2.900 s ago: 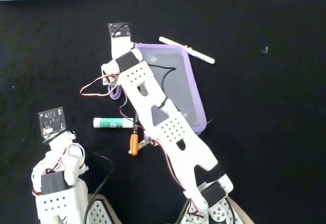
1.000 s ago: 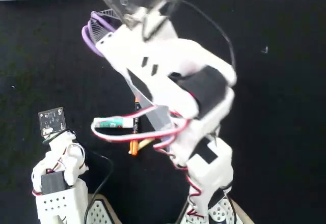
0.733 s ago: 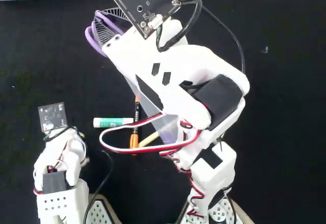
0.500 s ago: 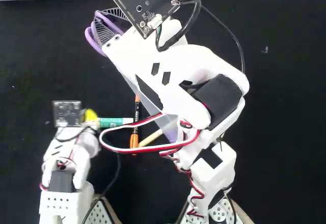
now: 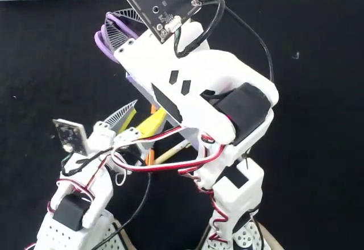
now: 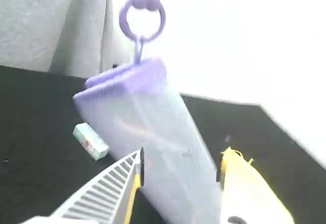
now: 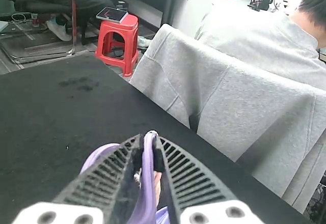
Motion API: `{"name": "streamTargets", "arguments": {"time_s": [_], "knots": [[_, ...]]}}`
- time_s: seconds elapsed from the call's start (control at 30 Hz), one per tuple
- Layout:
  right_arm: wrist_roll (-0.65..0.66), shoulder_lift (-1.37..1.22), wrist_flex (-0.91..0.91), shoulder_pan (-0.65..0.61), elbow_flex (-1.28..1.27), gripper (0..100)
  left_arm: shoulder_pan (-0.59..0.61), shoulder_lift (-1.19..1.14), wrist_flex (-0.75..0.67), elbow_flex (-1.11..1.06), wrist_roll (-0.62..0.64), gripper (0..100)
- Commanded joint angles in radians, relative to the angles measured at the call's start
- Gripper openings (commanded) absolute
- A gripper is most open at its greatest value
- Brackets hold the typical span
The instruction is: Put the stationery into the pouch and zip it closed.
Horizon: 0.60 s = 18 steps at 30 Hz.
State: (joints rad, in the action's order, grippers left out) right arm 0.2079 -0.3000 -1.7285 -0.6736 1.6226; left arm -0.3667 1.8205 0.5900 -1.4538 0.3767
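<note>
Red stool (image 7: 116,32), blk table (image 7: 51,112)

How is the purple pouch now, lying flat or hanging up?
Hanging up: the right gripper pinches its ring, and the pouch dangles tilted above the table.

We appear to be in an office or lab workroom. Past the black-covered bench (image 7: 51,112) we see a red plastic stool (image 7: 116,33) on a hard grey floor (image 7: 89,42). A black chair (image 7: 56,0) with a metal frame stands beside dark desks farther back.
</note>
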Motion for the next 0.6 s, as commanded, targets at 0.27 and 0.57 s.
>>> {"name": "streamTargets", "arguments": {"time_s": [0.27,0.57], "knots": [[0.006,0.044,-0.032,0.0,0.044,1.1,0.028,-0.044,-0.164,0.05,0.074,26],[0.006,0.048,-0.038,-0.02,0.045,1.1,0.091,-0.465,-0.222,0.331,0.101,26]]}}
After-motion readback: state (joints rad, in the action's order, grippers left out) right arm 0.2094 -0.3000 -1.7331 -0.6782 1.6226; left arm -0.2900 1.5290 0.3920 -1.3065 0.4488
